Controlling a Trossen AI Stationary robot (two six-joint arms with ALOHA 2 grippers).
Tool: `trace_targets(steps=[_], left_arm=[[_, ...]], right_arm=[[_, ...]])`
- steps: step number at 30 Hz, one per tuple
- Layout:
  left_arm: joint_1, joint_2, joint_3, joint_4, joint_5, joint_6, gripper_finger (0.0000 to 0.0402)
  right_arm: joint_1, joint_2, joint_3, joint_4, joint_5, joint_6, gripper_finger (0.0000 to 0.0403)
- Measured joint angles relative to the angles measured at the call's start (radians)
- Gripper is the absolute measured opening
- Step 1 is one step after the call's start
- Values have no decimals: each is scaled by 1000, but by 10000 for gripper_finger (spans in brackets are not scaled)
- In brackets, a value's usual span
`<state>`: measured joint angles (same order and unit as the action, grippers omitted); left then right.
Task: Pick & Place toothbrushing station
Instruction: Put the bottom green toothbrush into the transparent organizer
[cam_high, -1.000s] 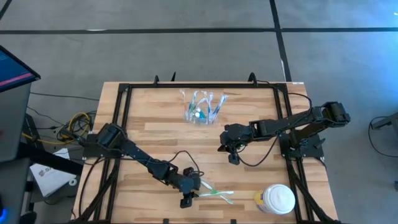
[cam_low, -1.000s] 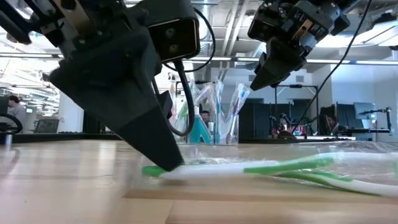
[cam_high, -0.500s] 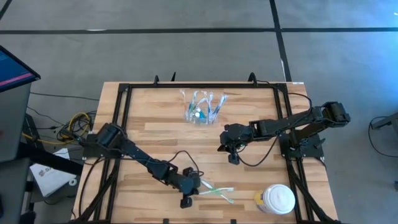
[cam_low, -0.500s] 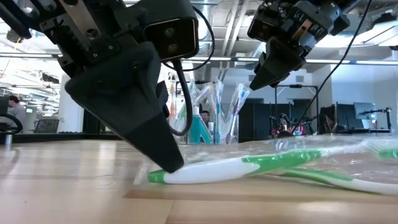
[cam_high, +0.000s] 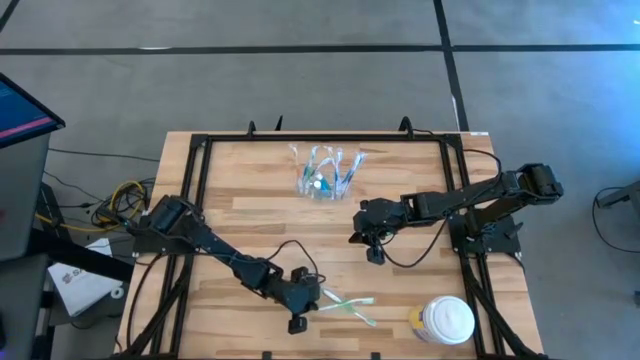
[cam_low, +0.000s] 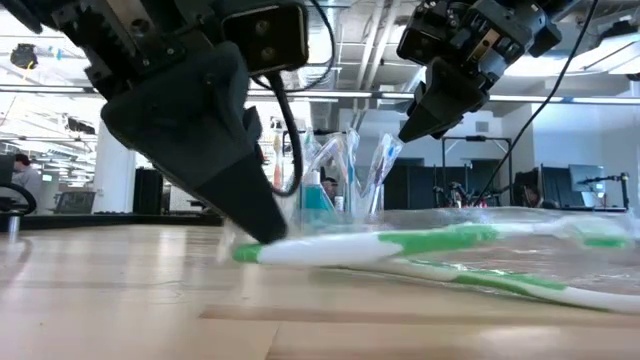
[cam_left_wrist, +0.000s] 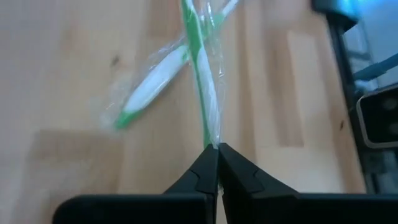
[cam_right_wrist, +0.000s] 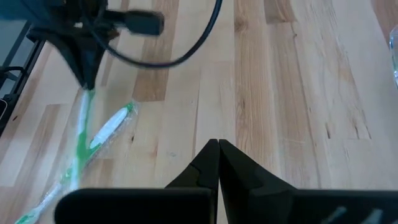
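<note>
**Caller:** Toothbrushes on the pale wood! Two slim green-and-white ones, each in crinkly clear wrap, lie crossed at the table's near edge. The left gripper (cam_low: 262, 236) has its dark wedge-shaped fingers pressed together on the tip of one wrapped toothbrush (cam_left_wrist: 200, 74), pinching it right at the end.

**Partner:** And the second toothbrush (cam_left_wrist: 151, 79)?

**Caller:** Flat on the boards, angled under the first one, its white handle glossy inside the film. Nothing holds it.

**Partner:** Where's the holder?

**Caller:** The clear plastic holder (cam_high: 325, 172) stands well apart, toward the far side of the table. It is see-through, with thin bluish and whitish brushes fanning upward and a small teal tube (cam_low: 316, 196) inside it.

**Partner:** What about the other arm?

**Caller:** The right gripper (cam_high: 375, 256) hangs above mid-table, its black tapered fingers closed tip to tip on nothing, pointing down.

**Partner:** Anything else on the table?

**Caller:** A round white lidded jar (cam_high: 447, 320) sits near the front right corner, smooth and squat, close to the brushes but not touching them. The butcher-block table (cam_high: 260, 190) is made of light planks with a black metal frame round its edge.
</note>
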<state>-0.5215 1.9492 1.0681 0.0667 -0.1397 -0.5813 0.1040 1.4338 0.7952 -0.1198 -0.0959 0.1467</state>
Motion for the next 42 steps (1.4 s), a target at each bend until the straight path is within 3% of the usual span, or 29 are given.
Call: trace_targets(steps=[7, 17, 24, 33, 42], left_arm=[[-29, -128, -56, -43, -134, 0, 1], [-70, -388, -282, -38, -371, -60, 0], [-82, -510, -396, 61, -489, -36, 0], [-81, -606, -462, 87, -614, 7, 0], [-81, -671, -463, 157, -691, 176, 0]], right_arm=[[0, 0, 0, 19, 0, 0, 1], [-1, 0, 0, 53, 0, -18, 1], [-1, 0, 0, 75, -3, -24, 1], [-2, 0, 0, 180, -4, -27, 1], [-17, 0, 0, 349, -7, -72, 1]])
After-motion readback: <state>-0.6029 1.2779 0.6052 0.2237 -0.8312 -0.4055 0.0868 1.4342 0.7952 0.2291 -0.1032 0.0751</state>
